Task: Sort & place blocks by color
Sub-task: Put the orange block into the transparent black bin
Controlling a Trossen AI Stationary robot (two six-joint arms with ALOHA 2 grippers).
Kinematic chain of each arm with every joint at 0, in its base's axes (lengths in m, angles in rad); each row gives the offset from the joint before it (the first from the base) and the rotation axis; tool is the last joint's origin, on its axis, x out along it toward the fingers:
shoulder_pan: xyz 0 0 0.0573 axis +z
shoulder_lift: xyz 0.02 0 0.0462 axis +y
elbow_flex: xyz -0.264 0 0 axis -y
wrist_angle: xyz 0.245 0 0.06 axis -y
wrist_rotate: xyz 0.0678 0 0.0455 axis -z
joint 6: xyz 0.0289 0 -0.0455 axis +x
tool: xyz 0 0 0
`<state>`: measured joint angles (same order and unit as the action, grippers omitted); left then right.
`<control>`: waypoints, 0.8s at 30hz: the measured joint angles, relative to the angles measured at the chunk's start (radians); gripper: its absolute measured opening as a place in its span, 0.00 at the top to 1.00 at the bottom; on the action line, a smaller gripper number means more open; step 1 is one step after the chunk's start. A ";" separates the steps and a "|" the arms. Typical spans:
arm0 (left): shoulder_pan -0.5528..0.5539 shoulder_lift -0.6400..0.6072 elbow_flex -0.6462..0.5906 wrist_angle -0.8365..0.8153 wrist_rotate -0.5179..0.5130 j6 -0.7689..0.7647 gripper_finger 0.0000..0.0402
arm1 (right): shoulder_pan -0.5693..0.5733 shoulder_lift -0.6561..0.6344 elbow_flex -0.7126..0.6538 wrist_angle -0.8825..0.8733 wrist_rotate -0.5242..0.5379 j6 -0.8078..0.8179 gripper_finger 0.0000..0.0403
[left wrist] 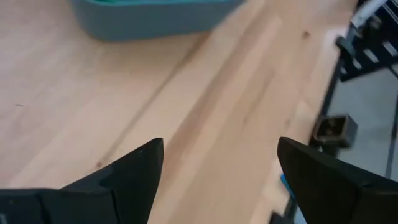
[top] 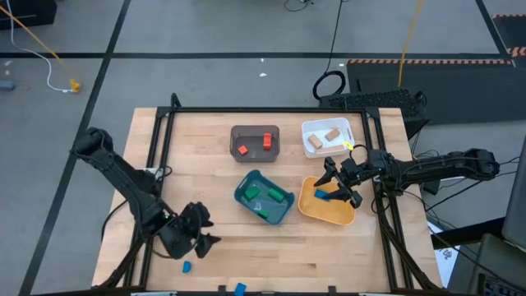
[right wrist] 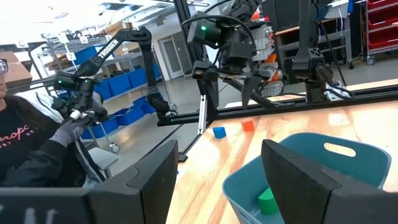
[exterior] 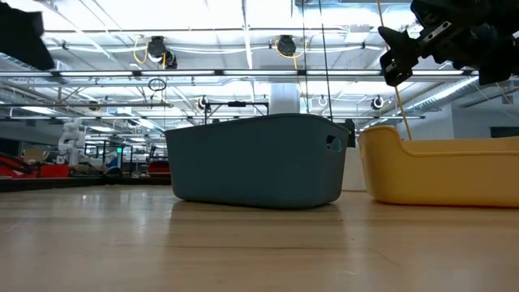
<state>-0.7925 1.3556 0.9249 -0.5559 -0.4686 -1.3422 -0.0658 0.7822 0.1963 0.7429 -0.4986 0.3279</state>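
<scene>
1. Left gripper: well above the near-left part of the light wooden table, fingers spread apart, nothing between them. In its wrist view the two dark fingers frame bare wood.
2. Small blue wooden cube: on the table just beside the left gripper, on its near side, not touching it. A second blue block lies further along the near edge, apart from the first.
3. Right gripper: above the yellow plastic tray, at its far-left rim, fingers apart and empty. The low view shows it raised clear of the tray's wall.
4. Blue bar block: inside the yellow tray, directly beneath the right gripper.
5. Teal plastic tray: beside the right gripper, toward the table's middle; green blocks lie in it.
6. Dark grey tray: at the far side, beyond the teal tray; holds two red-orange blocks.
7. White tray: just beyond the right gripper; holds plain light-wood blocks.
8. Right wrist view: a blue cube and an orange cube on wood beyond the teal tray; a person in a dark sleeve at the side.
</scene>
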 joint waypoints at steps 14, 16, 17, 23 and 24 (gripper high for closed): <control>-0.055 0.000 0.000 0.029 0.005 0.074 0.29 | 0.000 0.000 0.000 0.000 0.000 0.000 0.44; -0.047 0.000 0.000 0.030 0.048 -0.001 0.31 | 0.000 0.000 0.000 0.000 0.000 0.000 0.44; -0.044 0.000 0.000 0.030 0.080 -0.031 0.33 | 0.000 0.000 0.000 0.000 0.000 0.000 0.44; -0.070 0.020 0.000 0.016 0.195 -0.147 0.44 | 0.000 0.000 0.000 0.000 0.000 0.000 0.44; -0.074 0.029 0.000 0.003 0.216 -0.172 0.46 | 0.000 0.000 0.000 0.000 0.000 0.000 0.44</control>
<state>-0.8664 1.3843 0.9249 -0.5534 -0.2522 -1.5139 -0.0658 0.7818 0.1963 0.7431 -0.4988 0.3279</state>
